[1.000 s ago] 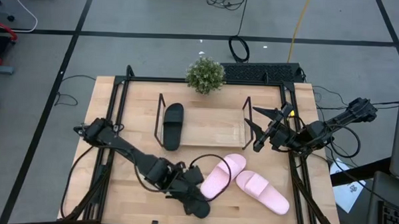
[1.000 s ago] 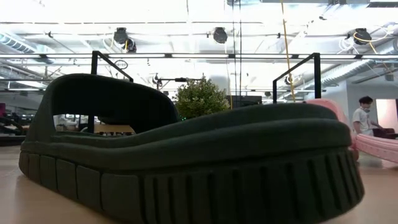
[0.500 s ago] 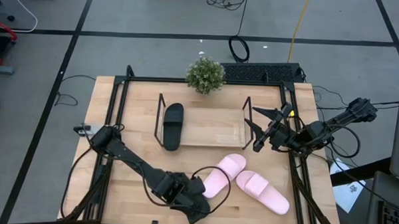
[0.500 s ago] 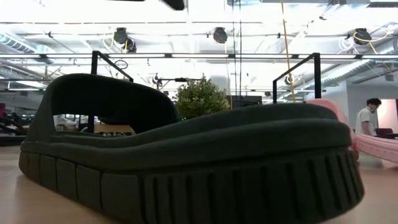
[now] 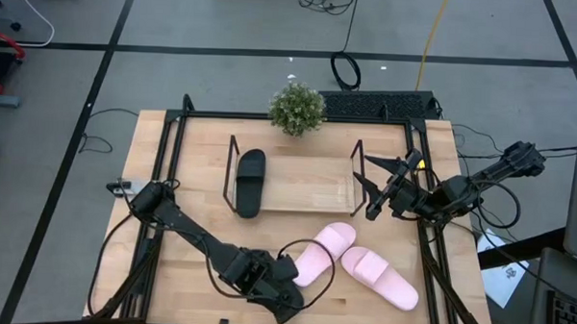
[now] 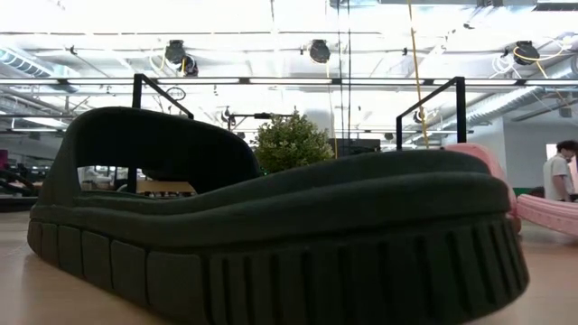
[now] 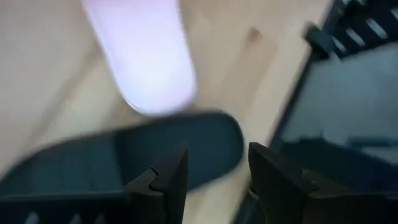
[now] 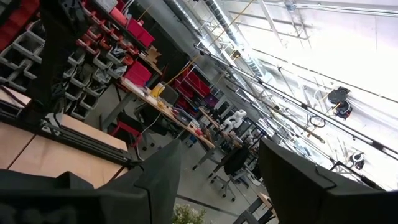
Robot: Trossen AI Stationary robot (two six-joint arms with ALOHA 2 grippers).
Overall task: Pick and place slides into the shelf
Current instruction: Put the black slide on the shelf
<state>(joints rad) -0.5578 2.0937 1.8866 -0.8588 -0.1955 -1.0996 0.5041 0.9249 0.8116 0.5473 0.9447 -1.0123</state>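
- One black slide (image 5: 250,182) already stands in the shelf (image 5: 292,204), at its left end; the other three slots look free.
- The second black slide (image 5: 286,299) lies at the near edge of the worktop (image 5: 193,193), just beside the heel of a pink slide (image 5: 317,252); the other pink slide (image 5: 378,277) lies right of that.
- The left gripper (image 5: 273,285) is low over the black slide. Its wrist view shows the jaws partly apart, with the slide's end beneath them and nothing gripped yet.
- The right gripper (image 5: 377,191) waits above the shelf's right end, its jaws wide and empty.
- The step in hand looks like the grasp on the near black slide. To do it well, I would set the jaws across the strap or one side wall, not the flat sole.
- Close only once one jaw is properly under the strap.
- Lift straight up, so the slide does not drag the pink one along or slip off the worktop's edge.
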